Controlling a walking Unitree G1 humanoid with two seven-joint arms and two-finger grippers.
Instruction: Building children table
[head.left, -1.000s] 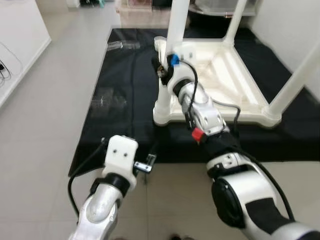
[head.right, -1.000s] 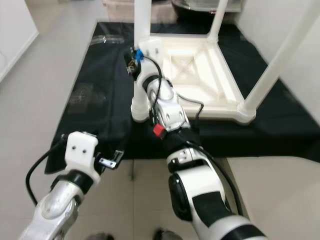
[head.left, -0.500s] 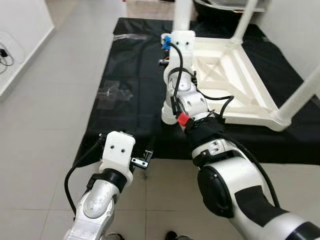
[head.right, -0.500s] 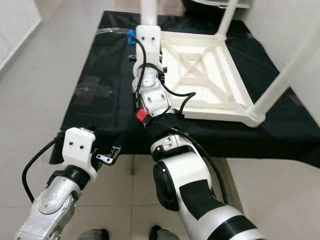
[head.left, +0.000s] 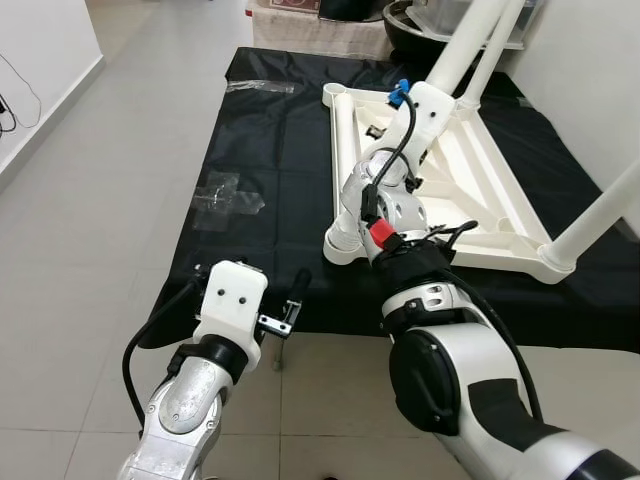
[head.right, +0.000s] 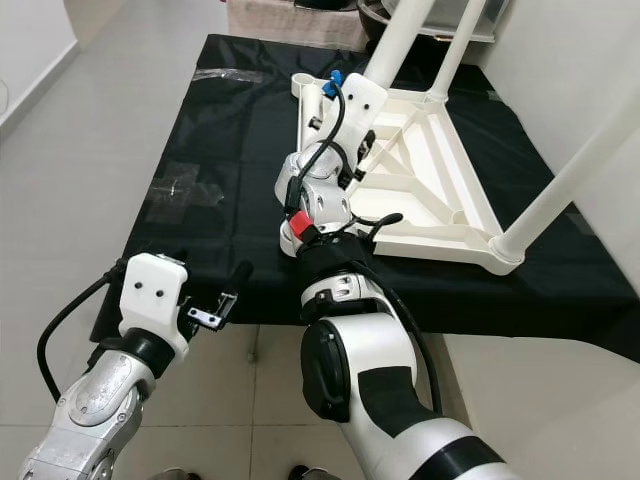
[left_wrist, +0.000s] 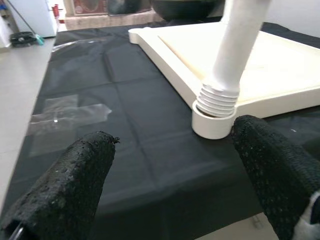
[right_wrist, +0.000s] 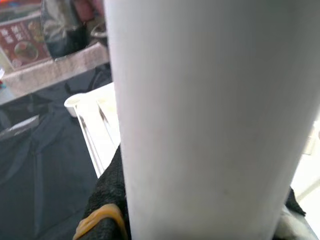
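A white children's table (head.left: 480, 190) lies upside down on a black cloth (head.left: 270, 150). My right arm reaches forward over its near left corner. The right gripper (head.left: 422, 92) is shut on a white table leg (head.left: 455, 55), and black pads (right_wrist: 107, 195) press against the tube. This leg leans away to the right, with its threaded end in the near left socket (left_wrist: 214, 120). The far left socket (head.left: 334, 92) stands empty. Another leg (head.left: 600, 210) rises from the near right corner. My left gripper (head.left: 290, 300) hovers low at the cloth's front edge, with its fingers (left_wrist: 75, 180) open towards the near left socket.
Strips of clear tape lie on the cloth to the left of the table, and another (head.left: 262, 87) lies further back. Boxes and a dark bowl (head.left: 330, 15) stand beyond the cloth. Grey tiled floor (head.left: 90, 220) runs along the left to a white wall (head.left: 40, 50).
The leg in my right gripper has swung from upright to leaning right and away. The head camera has shifted and looks down on more of the cloth. My left arm has barely moved.
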